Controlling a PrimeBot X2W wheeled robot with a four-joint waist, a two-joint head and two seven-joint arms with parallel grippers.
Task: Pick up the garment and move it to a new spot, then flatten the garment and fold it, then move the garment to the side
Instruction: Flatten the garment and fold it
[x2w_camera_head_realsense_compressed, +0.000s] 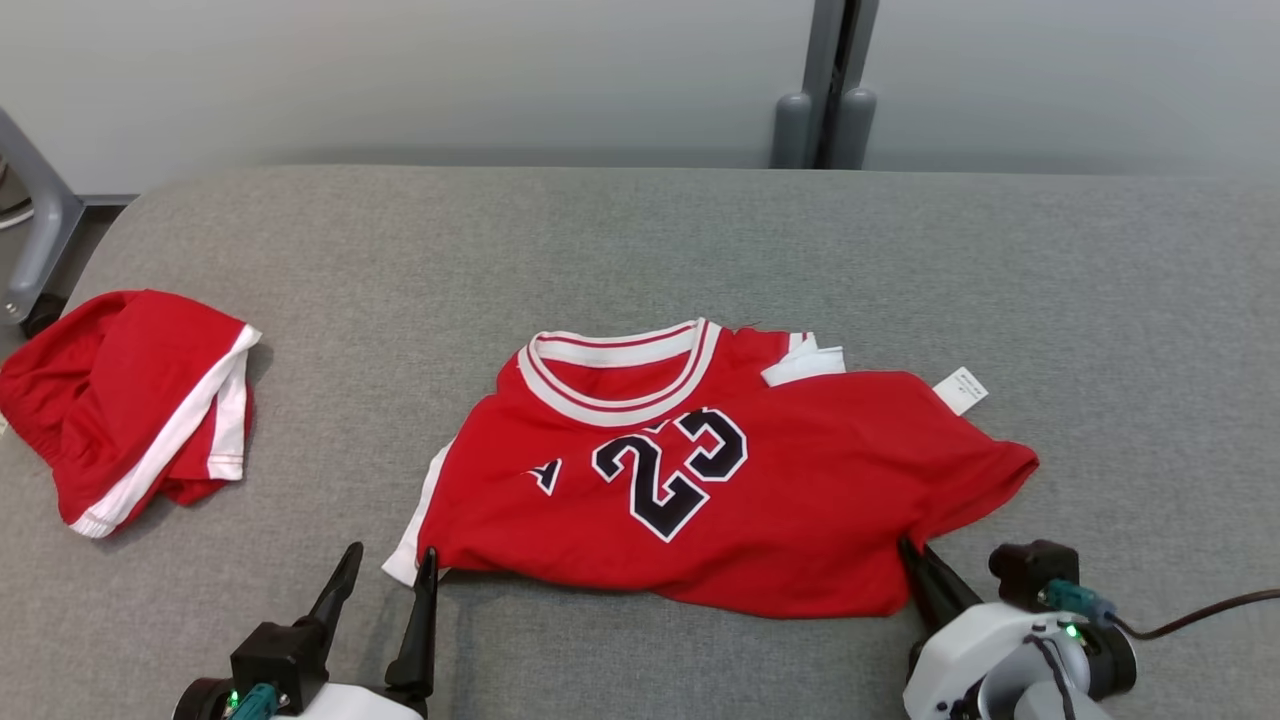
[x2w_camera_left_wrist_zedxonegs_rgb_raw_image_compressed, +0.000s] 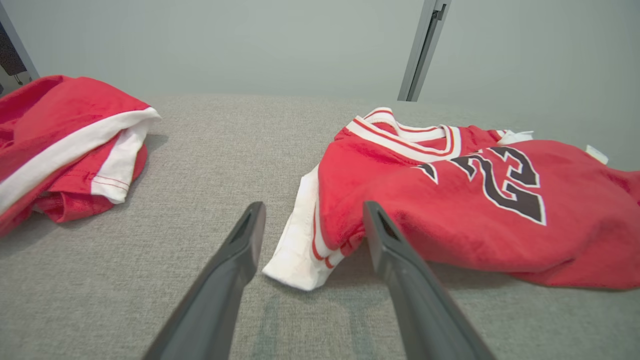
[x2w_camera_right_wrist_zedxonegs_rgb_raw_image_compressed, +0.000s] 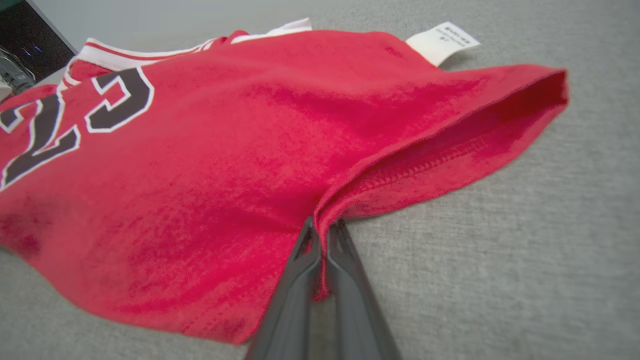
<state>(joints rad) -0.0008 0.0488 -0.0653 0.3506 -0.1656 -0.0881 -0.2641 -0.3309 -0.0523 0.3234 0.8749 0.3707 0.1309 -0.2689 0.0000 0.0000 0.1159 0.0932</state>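
Note:
The garment is a red jersey (x2w_camera_head_realsense_compressed: 760, 500) with the number 23 and a white-striped collar, lying half folded on the grey table (x2w_camera_head_realsense_compressed: 640, 250). My right gripper (x2w_camera_head_realsense_compressed: 912, 556) is shut on the jersey's near hem; in the right wrist view the red cloth (x2w_camera_right_wrist_zedxonegs_rgb_raw_image_compressed: 200, 165) is pinched between the two dark fingers (x2w_camera_right_wrist_zedxonegs_rgb_raw_image_compressed: 300, 260). My left gripper (x2w_camera_head_realsense_compressed: 392, 565) stands open at the jersey's near left corner. In the left wrist view the white sleeve trim (x2w_camera_left_wrist_zedxonegs_rgb_raw_image_compressed: 300, 250) lies between the spread fingers (x2w_camera_left_wrist_zedxonegs_rgb_raw_image_compressed: 240, 250), which do not touch it.
A second red garment with white bands (x2w_camera_head_realsense_compressed: 130, 410) lies bunched at the table's left edge. A white label (x2w_camera_head_realsense_compressed: 961, 389) sticks out of the jersey's far right side. A grey post (x2w_camera_head_realsense_compressed: 825, 90) stands behind the table. Bare grey cloth stretches far and right.

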